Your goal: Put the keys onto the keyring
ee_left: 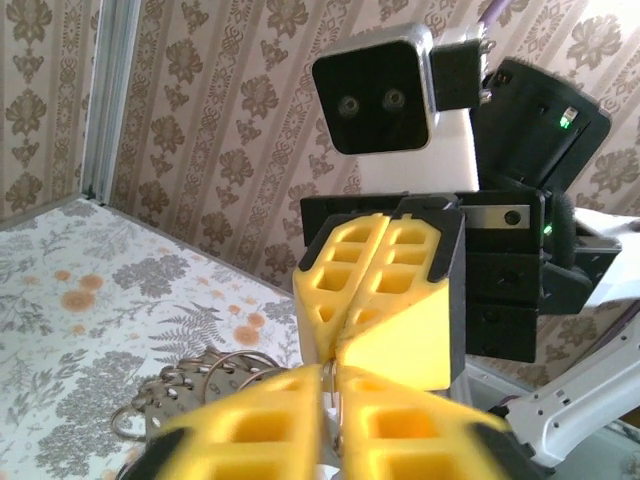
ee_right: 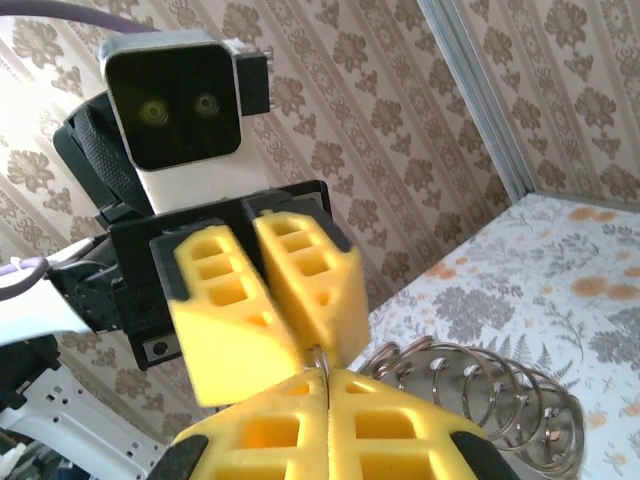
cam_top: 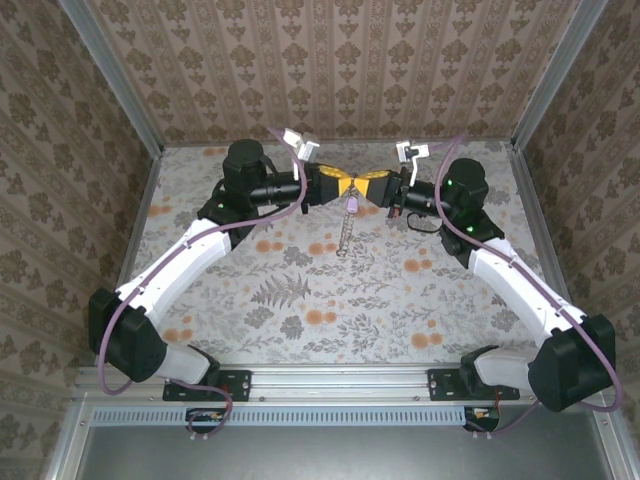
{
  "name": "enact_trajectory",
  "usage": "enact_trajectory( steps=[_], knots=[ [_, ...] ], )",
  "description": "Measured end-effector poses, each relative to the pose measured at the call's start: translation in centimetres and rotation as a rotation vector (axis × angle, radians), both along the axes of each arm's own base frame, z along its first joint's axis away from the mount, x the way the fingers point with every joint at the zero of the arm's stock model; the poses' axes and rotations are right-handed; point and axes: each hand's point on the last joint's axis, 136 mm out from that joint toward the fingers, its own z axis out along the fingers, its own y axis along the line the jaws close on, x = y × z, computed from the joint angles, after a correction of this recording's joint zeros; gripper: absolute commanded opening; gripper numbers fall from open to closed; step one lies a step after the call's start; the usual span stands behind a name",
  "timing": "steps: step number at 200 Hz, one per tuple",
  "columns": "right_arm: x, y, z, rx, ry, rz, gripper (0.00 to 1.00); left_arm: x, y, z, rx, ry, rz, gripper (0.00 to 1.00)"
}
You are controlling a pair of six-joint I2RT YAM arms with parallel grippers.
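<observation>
Top external view, to begin: look above the far middle of the counter (cam_top: pixel 250 300) and find the left tool (cam_top: pixel 340 186) and the right tool (cam_top: pixel 378 187) meeting tip to tip in the air. Just under that meeting point, see the key (cam_top: pixel 352 204) dangling by its purple-pink head, and below it the keyring (cam_top: pixel 344 236) trailing down as a thin string of metal loops; hard to say whether its lower end touches the surface. Judged as the step in hand: a mid-air hand-over or threading of key onto ring, not a pick-up. On the right wrist view, note that tool's own yellow fingers (ee_right: pixel 260 430) pressed flat together with a sliver of wire at the seam, so read as clamped on the keyring, its linked loops hanging just beyond. On the left wrist view, note a hairline slit between that tool's own fingers (ee_left: pixel 250 430); cannot tell whether anything is gripped there. Cannot tell either whether the key is already threaded or merely hangs alongside. Next, probably: hold firm with the right, ease the left away without snagging the loops, then check that the key rides on the ring. Expect floppy, swinging metal. Containers: not part of this job; treat the ring itself as the only holder.
</observation>
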Motion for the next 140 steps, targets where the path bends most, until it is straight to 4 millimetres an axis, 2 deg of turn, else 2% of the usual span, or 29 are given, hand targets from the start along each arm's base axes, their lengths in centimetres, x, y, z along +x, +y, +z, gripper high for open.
enact_trajectory(
  steps=[29,61,88,128,140],
  knots=[
    [0.1,0.1,0.0,-0.088,0.003,0.008,0.00,0.7,1.2,-0.2,0.027,-0.004,0.025,0.49],
    [0.4,0.4,-0.1,-0.198,-0.007,0.042,0.00,1.2,2.7,0.8,0.055,-0.031,0.029,0.57],
    [0.3,0.4,-0.9,-0.281,-0.003,0.080,0.00,0.6,3.5,1.4,0.083,-0.046,-0.006,0.55],
    [-0.6,0.4,-2.0,-0.357,0.016,0.141,0.00,-0.6,3.6,1.8,0.115,-0.049,-0.095,0.37],
    [-0.7,0.5,-2.3,-0.364,0.018,0.159,0.00,-0.6,3.4,1.4,0.125,-0.041,-0.121,0.36]
  ],
)
